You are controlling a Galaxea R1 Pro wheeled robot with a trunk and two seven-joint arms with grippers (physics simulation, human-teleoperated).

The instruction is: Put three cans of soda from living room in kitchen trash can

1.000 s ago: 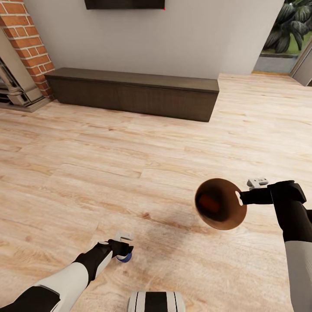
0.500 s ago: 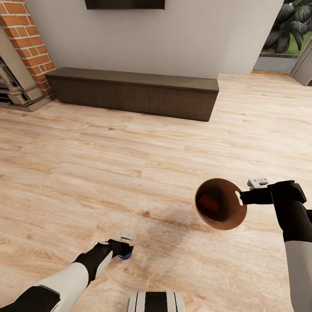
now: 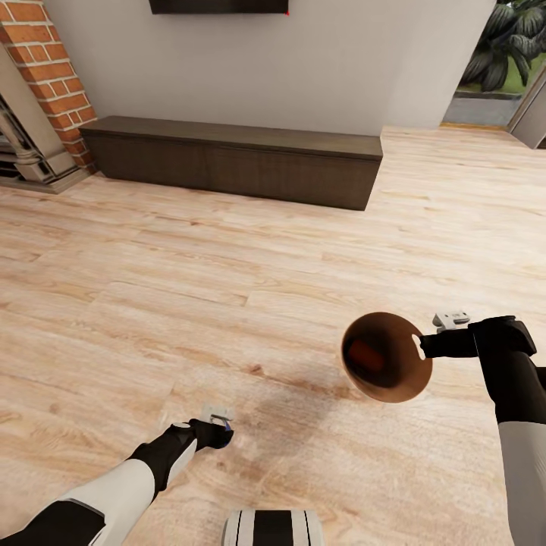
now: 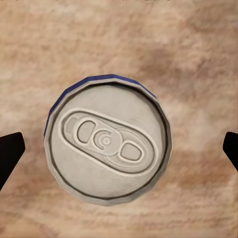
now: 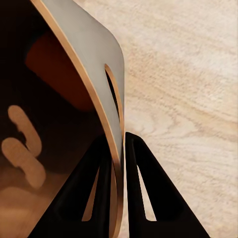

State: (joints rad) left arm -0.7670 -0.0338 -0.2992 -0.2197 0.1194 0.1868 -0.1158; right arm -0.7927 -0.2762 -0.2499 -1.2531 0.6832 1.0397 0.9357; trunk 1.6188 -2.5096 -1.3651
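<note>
Left pincer [image 3: 221,432] low, jaws spread wide; right pincer [image 3: 422,345] raised, jaws pinched together.

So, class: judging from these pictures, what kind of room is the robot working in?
Most likely a living room: a light wood plank floor, a low dark media cabinet under the bottom edge of a wall-mounted television, and a brick fireplace surround on the left.

Open wood floor [image 3: 227,288] all round both arms; nearest obstacle is the low dark cabinet [image 3: 235,163] along the far wall, well apart. Blue can [image 4: 106,139] stands between the left gripper [image 3: 216,434] jaws with gaps either side. Bin [image 3: 385,356] hangs beside the right gripper [image 3: 421,345], mouth unobstructed.
</note>
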